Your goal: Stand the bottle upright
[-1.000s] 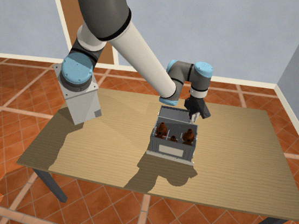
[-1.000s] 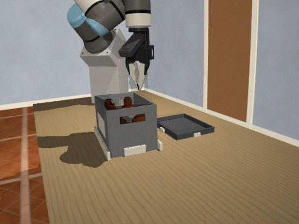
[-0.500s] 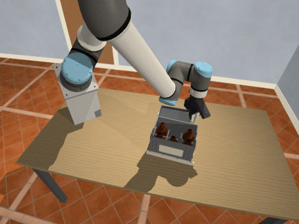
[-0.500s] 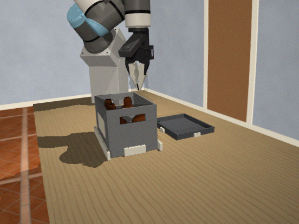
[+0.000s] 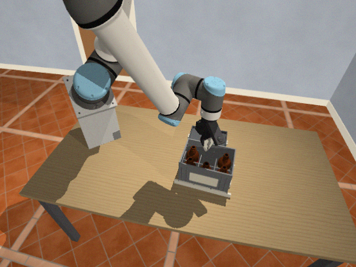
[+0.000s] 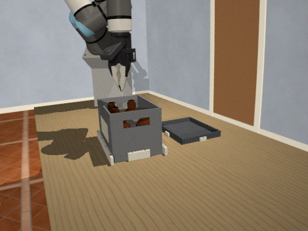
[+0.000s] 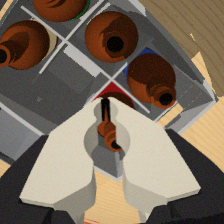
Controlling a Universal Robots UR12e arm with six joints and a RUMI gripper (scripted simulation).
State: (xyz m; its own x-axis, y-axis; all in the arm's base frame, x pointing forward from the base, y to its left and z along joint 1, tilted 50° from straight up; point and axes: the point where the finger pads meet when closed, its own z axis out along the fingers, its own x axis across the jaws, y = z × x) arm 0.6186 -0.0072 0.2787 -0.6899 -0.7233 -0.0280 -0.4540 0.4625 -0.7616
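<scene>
Five bottles [image 5: 224, 162] [image 6: 131, 105] [image 7: 111, 37] inside crate [image 5: 206, 179] [image 6: 136, 140] [image 7: 207, 92]

Crate [image 5: 206, 178] [image 6: 136, 140] [image 7: 10, 120] grey w/ cream label [image 5: 203, 179]; btls [image 5: 225, 161] [image 6: 131, 105] [image 7: 111, 36] brown; tbl [image 5: 274, 188] [image 6: 195, 185] [image 7: 202, 15] tan, wood-grained.

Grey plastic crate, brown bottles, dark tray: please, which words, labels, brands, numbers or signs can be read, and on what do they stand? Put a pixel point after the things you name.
None: no text can be read on any of them. The pale rectangular panel [image 5: 203, 179] [image 6: 104, 130] on the grey crate [image 5: 186, 173] [image 6: 136, 139] shows no readable writing.
</scene>
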